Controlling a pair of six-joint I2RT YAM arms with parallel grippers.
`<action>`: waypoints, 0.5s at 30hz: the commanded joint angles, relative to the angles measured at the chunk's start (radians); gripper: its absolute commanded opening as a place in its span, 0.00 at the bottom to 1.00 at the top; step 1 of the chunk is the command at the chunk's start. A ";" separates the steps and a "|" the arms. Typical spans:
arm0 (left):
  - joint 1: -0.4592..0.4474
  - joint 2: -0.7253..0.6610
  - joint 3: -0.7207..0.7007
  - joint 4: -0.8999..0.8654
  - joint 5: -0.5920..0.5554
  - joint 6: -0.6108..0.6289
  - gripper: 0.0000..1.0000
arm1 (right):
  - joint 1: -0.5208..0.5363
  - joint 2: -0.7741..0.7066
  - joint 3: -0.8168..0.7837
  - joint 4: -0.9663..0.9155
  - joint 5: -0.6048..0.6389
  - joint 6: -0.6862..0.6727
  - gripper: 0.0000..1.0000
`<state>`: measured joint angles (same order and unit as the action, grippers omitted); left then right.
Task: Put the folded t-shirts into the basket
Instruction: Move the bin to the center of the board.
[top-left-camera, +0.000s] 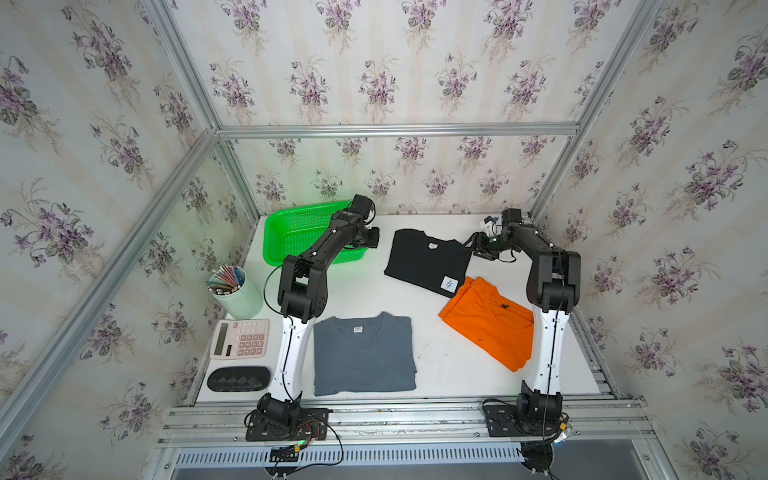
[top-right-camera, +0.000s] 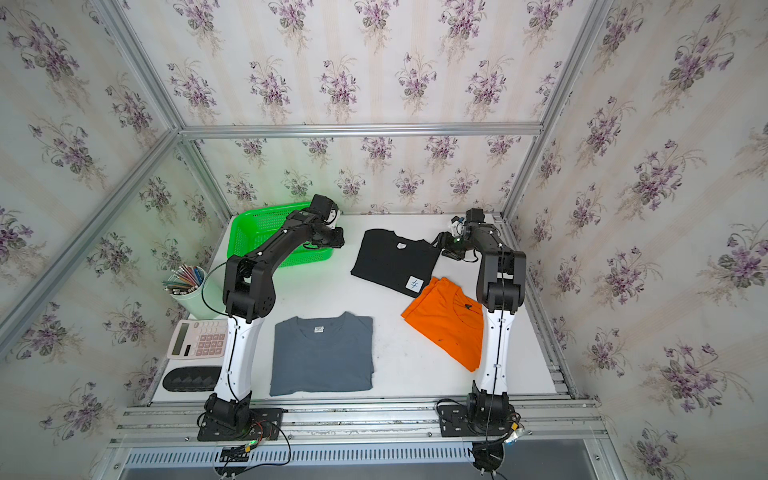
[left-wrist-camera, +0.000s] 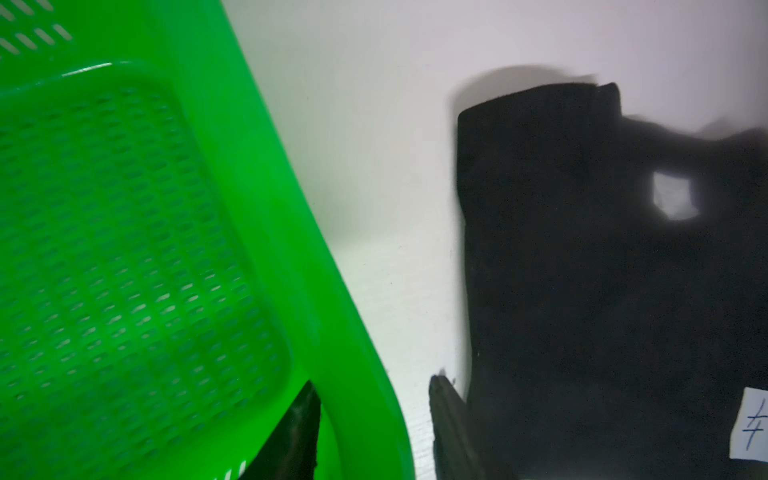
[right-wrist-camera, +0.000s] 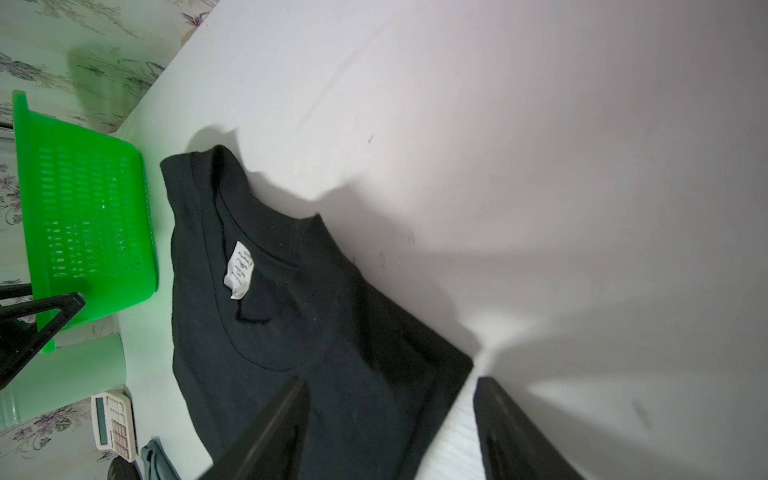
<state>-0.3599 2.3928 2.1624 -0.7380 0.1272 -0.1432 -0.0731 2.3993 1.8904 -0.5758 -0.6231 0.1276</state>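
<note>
Folded t-shirts are all lying on the table, outside the basket — black tee nearest it, grey-blue tee and orange tee farther off. The left gripper is straddling the basket's rim, jaws apart, grasping nothing. The right gripper is hanging over the black tee's edge away from the basket — jaws spread, empty.

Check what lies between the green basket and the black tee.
Only white table, seen in the left wrist view, plus one finger of the left gripper, which straddles the basket wall beside the black tee.
</note>
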 joint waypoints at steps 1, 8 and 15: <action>-0.019 0.011 0.018 -0.006 0.009 0.028 0.43 | 0.001 0.038 -0.002 -0.048 0.044 0.019 0.64; -0.066 0.015 0.024 -0.011 0.020 0.031 0.41 | 0.001 0.067 -0.003 -0.021 -0.064 0.011 0.30; -0.103 -0.023 -0.005 -0.024 0.101 0.006 0.41 | -0.014 0.039 -0.007 0.048 -0.232 -0.048 0.00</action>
<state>-0.4534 2.3978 2.1704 -0.7448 0.1661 -0.1257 -0.0860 2.4573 1.8973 -0.5255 -0.7742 0.1093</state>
